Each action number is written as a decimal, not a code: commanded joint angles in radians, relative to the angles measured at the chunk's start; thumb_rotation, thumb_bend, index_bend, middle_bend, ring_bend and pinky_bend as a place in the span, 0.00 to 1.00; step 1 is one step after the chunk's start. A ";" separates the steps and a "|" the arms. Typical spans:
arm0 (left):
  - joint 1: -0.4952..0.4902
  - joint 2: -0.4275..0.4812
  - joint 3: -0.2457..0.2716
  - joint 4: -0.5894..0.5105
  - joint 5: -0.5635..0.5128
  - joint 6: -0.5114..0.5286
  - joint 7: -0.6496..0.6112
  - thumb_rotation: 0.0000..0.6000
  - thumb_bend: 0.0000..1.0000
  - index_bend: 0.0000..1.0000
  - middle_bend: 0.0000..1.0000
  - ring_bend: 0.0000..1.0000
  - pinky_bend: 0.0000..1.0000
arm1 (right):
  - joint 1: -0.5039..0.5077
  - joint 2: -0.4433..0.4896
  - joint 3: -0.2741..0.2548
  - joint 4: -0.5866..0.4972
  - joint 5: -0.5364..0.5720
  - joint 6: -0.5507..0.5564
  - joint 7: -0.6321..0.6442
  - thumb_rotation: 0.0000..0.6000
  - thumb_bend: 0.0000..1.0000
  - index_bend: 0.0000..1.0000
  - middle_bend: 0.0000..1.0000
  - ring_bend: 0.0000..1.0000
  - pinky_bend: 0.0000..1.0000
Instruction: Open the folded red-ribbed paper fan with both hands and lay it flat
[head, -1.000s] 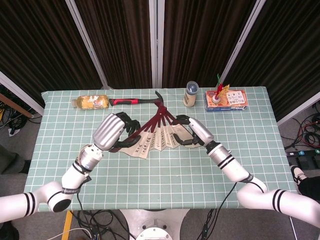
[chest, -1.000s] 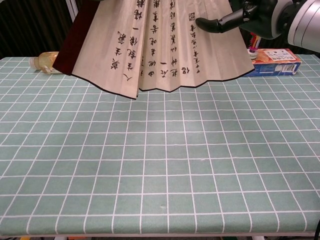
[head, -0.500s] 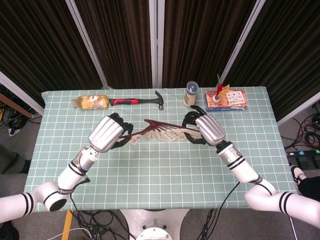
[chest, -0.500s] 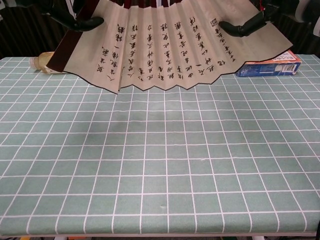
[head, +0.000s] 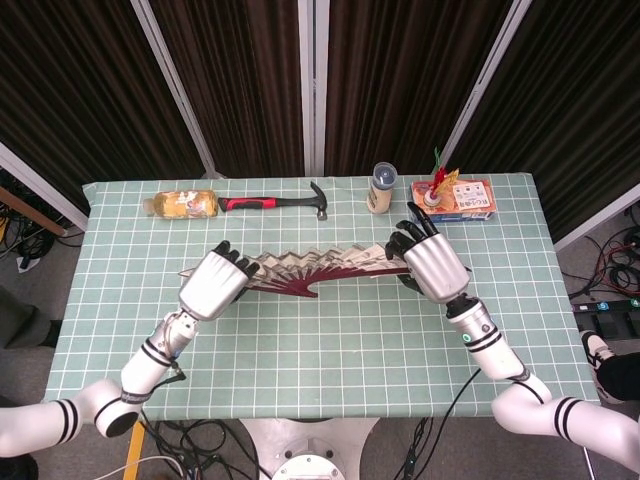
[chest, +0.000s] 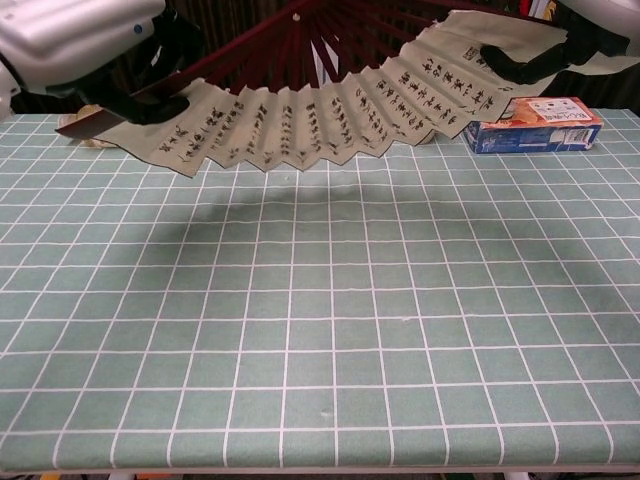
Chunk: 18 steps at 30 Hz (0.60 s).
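The left hand (head: 215, 283) grips one end rib of the fan (head: 305, 270); the right hand (head: 432, 265) holds the other end. Between them the fan is spread wide and hangs above the table (head: 330, 350), so opening looks done and only laying it flat remains. Beyond the hands lie a hammer (head: 275, 202), bottle (head: 182, 204) and box (head: 455, 200); dark curtains (head: 240, 90) stand behind.

**Materials & finish**

Fan (chest: 330, 125): matt cream paper w/ black ink script, glossy dark-red ribs. Hands: left hand (head: 213, 283) & right hand (head: 432, 264) smooth silver-grey shells, black fingers. Table (chest: 320, 330): matt green gridded cloth. Far hammer (head: 275, 202): red grip, dark metal head.
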<state>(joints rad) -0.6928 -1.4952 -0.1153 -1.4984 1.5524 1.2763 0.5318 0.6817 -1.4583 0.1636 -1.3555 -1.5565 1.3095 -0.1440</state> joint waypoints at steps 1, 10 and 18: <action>0.016 -0.035 0.016 0.003 -0.023 -0.016 0.068 1.00 0.37 0.57 0.70 0.65 0.48 | -0.016 -0.048 -0.009 0.056 -0.030 0.042 -0.068 1.00 0.45 0.72 0.45 0.26 0.02; 0.051 -0.098 0.002 0.042 -0.033 0.045 0.212 1.00 0.37 0.55 0.69 0.65 0.45 | -0.039 -0.111 -0.015 0.143 -0.068 0.113 -0.186 1.00 0.46 0.71 0.45 0.24 0.00; 0.065 -0.110 0.016 0.026 -0.026 0.042 0.238 1.00 0.34 0.45 0.66 0.64 0.45 | -0.064 -0.151 -0.033 0.188 -0.103 0.167 -0.211 1.00 0.46 0.68 0.42 0.21 0.00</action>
<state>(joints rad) -0.6302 -1.6071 -0.1010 -1.4659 1.5259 1.3211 0.7679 0.6228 -1.6043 0.1352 -1.1721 -1.6533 1.4695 -0.3497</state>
